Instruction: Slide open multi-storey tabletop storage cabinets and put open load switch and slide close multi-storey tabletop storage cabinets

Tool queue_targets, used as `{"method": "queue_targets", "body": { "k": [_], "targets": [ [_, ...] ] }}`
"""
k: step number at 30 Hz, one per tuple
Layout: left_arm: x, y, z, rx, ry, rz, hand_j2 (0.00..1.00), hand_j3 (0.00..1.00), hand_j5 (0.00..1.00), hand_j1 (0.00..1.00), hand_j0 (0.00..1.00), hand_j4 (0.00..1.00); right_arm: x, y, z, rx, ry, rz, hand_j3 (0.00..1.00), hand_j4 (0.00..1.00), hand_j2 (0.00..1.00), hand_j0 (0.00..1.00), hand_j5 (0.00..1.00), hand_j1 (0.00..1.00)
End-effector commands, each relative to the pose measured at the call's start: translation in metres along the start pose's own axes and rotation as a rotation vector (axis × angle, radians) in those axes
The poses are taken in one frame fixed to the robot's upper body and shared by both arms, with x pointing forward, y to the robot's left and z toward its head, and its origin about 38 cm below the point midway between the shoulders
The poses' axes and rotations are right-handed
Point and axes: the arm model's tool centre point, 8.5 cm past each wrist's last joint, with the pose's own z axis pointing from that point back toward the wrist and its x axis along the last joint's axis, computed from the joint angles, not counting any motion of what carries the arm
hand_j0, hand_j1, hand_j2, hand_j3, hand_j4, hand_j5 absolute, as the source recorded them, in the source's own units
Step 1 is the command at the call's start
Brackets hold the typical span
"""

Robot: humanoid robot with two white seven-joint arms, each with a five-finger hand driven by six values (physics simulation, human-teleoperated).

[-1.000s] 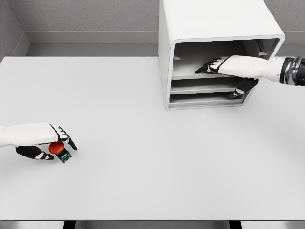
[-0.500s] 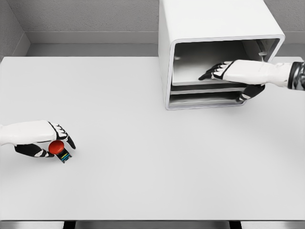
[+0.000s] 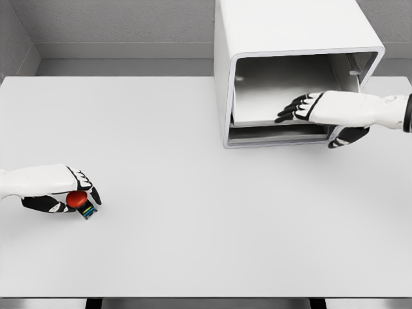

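Observation:
The white storage cabinet point(image 3: 283, 26) stands at the back right of the table. Its top drawer point(image 3: 270, 96) is partly slid out toward me. My right hand point(image 3: 314, 126) is shut on that drawer's front right part, with its fingers point(image 3: 295, 109) lying inside the tray and the thumb underneath. The lower drawers point(image 3: 277, 134) sit closed beneath it. At the far left my left hand point(image 3: 72, 194) is shut on the load switch point(image 3: 78, 200), a small dark block with a red knob, which rests low on the table.
The white table point(image 3: 206, 212) stretches between the two hands. A grey wall point(image 3: 116, 26) runs behind it, and the table's front edge point(image 3: 206, 297) lies near the bottom of the view.
My right hand has pulled the top drawer steadily outward, and the drawer's front edge now covers more of the drawers below. My left hand with the switch has barely shifted.

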Motion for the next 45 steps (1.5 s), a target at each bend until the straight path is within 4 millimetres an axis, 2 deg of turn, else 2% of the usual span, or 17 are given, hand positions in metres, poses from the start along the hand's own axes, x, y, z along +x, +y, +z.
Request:
{"method": "queue_targets", "body": {
  "k": [1,7,14,20,23,32,34,39,45],
  "targets": [
    [0.000,0.000,0.000,0.003,0.000,0.006,0.58,0.58,0.58,0.58,0.58,0.58,0.004,-0.006,0.008,-0.007,0.002,0.017,1.00,1.00,1.00,1.00,1.00,1.00],
    [-0.001,-0.001,0.001,0.000,0.002,0.007,0.45,0.45,0.45,0.45,0.45,0.45,0.003,-0.001,0.016,0.003,0.012,0.005,1.00,1.00,1.00,1.00,1.00,1.00],
    [-0.001,0.007,0.001,0.016,0.002,-0.007,0.42,0.42,0.42,0.42,0.42,0.42,0.011,0.005,0.027,0.028,0.008,0.004,1.00,1.00,1.00,1.00,1.00,1.00],
    [0.000,0.023,-0.005,0.053,-0.008,-0.033,0.40,0.40,0.40,0.40,0.40,0.40,0.013,0.008,0.035,0.034,0.015,0.008,1.00,1.00,1.00,1.00,1.00,1.00],
    [0.002,0.029,-0.010,0.069,-0.020,-0.044,0.40,0.40,0.40,0.40,0.40,0.40,0.013,0.006,0.048,0.031,0.025,-0.012,1.00,1.00,1.00,1.00,1.00,1.00],
    [0.005,0.052,-0.021,0.124,-0.045,-0.078,0.40,0.40,0.40,0.40,0.40,0.40,0.019,0.014,0.048,0.048,0.011,-0.021,1.00,1.00,1.00,1.00,1.00,1.00],
    [0.004,0.055,-0.024,0.136,-0.048,-0.079,0.40,0.40,0.40,0.40,0.40,0.40,0.017,0.010,0.058,0.023,0.034,-0.016,1.00,1.00,1.00,1.00,1.00,1.00],
    [0.003,0.067,-0.031,0.169,-0.057,-0.082,0.40,0.40,0.40,0.40,0.40,0.40,0.017,0.010,0.061,0.019,0.040,-0.017,1.00,1.00,1.00,1.00,1.00,1.00],
    [0.001,0.079,-0.039,0.201,-0.066,-0.086,0.40,0.40,0.40,0.40,0.40,0.40,0.019,-0.013,0.071,-0.091,0.032,-0.027,1.00,1.00,1.00,1.00,1.00,1.00]
  ]
}}
